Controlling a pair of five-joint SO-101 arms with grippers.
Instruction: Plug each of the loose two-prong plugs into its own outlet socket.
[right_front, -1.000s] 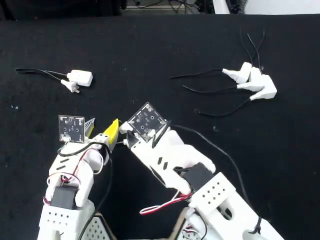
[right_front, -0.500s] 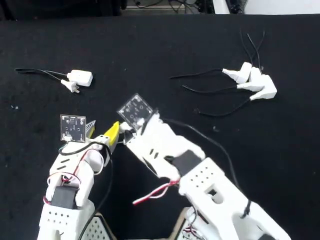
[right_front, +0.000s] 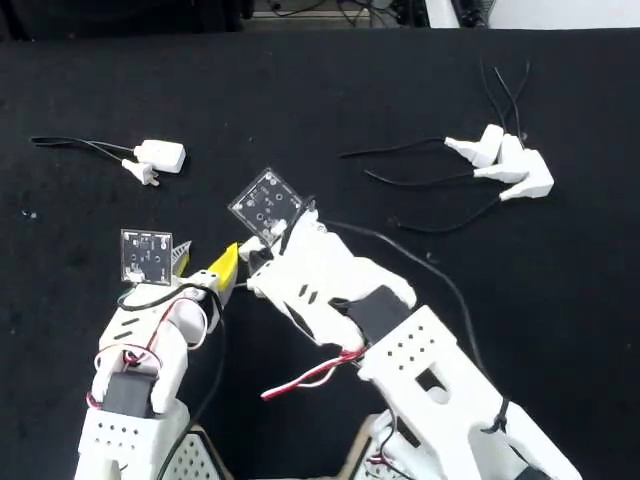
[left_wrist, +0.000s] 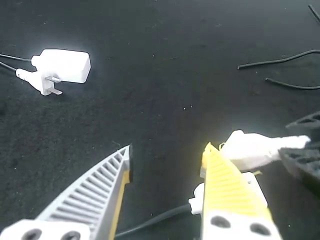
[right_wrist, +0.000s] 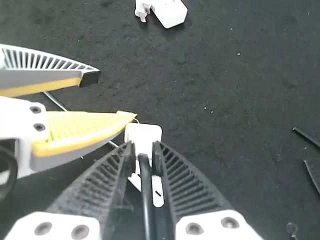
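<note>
Clamped tight in the right pincer (right_wrist: 142, 145): a white plug (right_wrist: 143, 133), sticking out past the tips. Just beside it, left pincer (left_wrist: 167, 147), partly open.

White plugs (right_front: 505, 165) (wired) far right

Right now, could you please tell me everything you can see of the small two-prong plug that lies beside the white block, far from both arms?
The two-prong plug is small and white and looks like plastic, with two short metal prongs at one end. A thin black cable leaves its other end. It lies flat on the black table, loose and not plugged in. It rests close against the white block and seems to touch it. Nothing else touches it.
</note>
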